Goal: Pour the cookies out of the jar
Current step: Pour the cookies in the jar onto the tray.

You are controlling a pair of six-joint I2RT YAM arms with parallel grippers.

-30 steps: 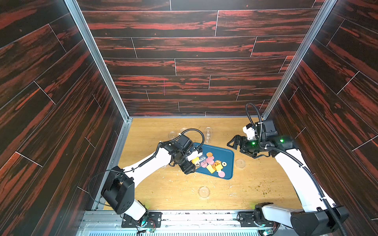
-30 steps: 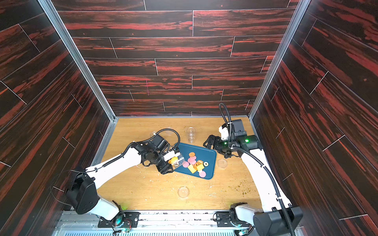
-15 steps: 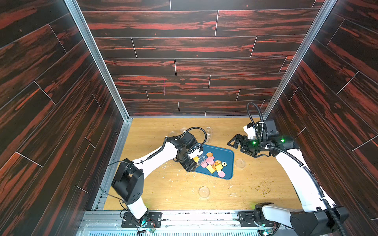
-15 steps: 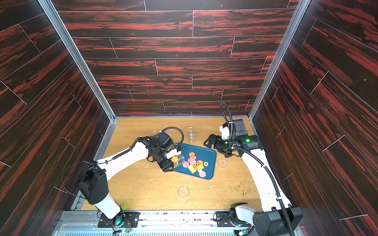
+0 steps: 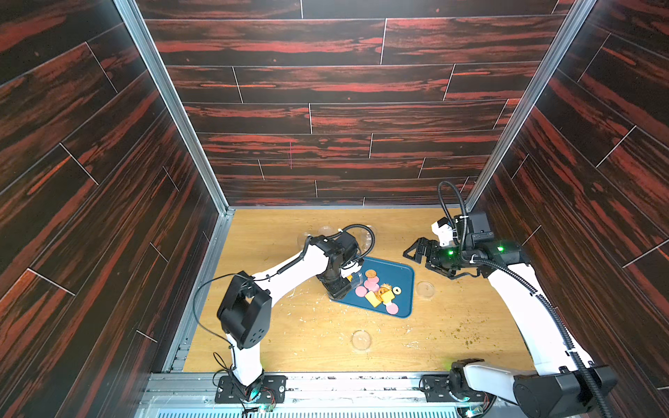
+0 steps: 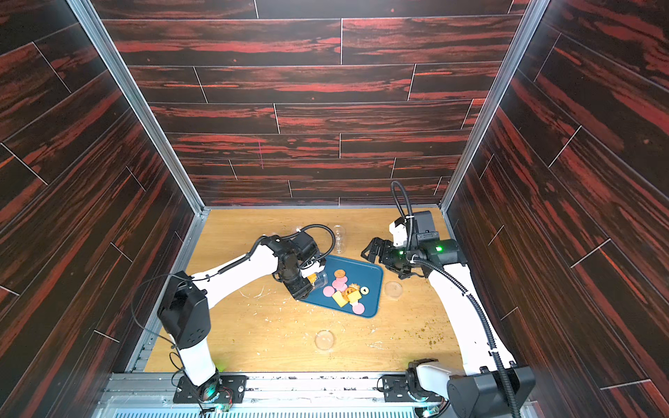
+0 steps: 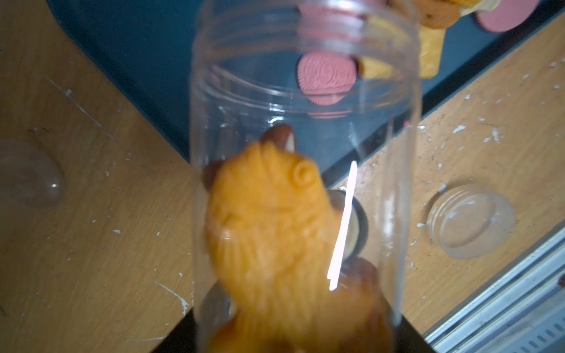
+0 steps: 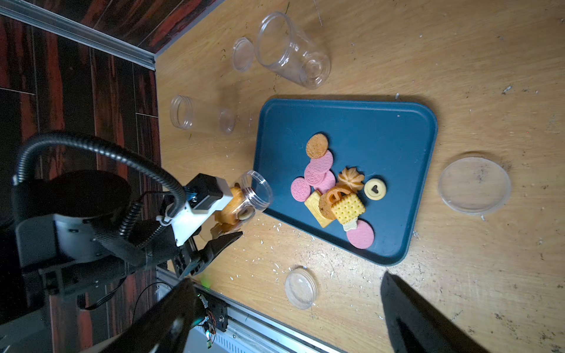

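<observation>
The cookies point(image 8: 333, 189) mostly lie heaped on the blue tray point(image 8: 382, 128). A few sit in the tilted jar point(image 8: 255, 195), clamped by the left fingers point(image 8: 224, 240). Its mouth is over the tray, so stragglers could spill onto it. The right fingers point(image 8: 409, 308) are apart.

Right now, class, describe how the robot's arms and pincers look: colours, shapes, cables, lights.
The left arm and right arm have white links, black joints and black ribbed cables. The left pincer and right pincer are black. Green lights glow near the right wrist.
</observation>
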